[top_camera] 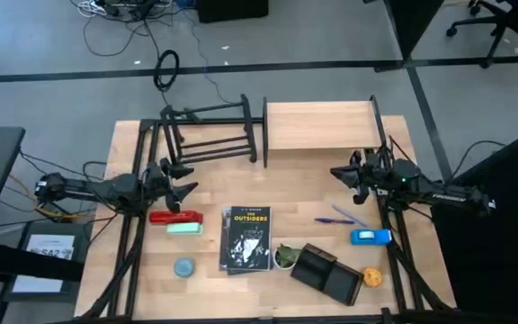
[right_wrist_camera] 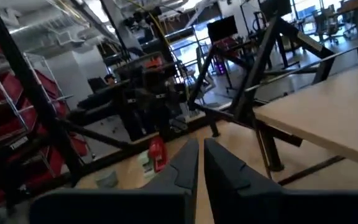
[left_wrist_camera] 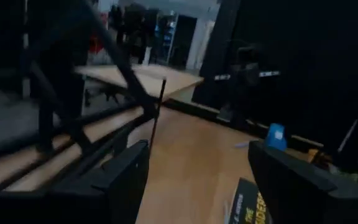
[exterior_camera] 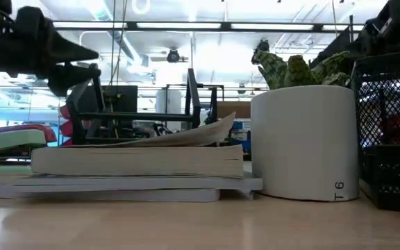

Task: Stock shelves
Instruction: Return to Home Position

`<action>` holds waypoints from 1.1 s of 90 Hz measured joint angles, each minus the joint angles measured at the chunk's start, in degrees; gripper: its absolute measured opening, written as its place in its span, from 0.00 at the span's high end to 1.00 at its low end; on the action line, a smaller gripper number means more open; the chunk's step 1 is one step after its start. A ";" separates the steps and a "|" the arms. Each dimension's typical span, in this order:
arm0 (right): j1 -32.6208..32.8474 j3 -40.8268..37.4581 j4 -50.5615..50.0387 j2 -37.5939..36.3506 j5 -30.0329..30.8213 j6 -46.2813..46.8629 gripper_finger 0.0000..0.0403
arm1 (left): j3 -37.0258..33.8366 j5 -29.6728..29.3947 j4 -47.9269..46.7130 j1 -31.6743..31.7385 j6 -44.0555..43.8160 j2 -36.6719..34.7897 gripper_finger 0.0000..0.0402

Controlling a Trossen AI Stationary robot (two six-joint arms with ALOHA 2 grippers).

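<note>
The shelves stand at the table's far side: an open black metal-tube rack on the left and a light wood-board shelf on the right. My left gripper hovers open near the rack's front left corner, above the table, with nothing between its fingers. My right gripper is shut and empty, just in front of the wood shelf's right part. A black paperback lies in the middle of the table, flat on a thin booklet.
A red stapler and a green block lie below my left gripper. Also on the table are a round blue item, a small potted plant, a black mesh organizer, an orange item, pens and a blue item.
</note>
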 joint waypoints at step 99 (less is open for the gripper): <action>7.04 -0.09 1.41 -3.17 0.35 0.17 0.99 | -0.07 -1.57 -0.54 6.49 9.06 -5.18 0.37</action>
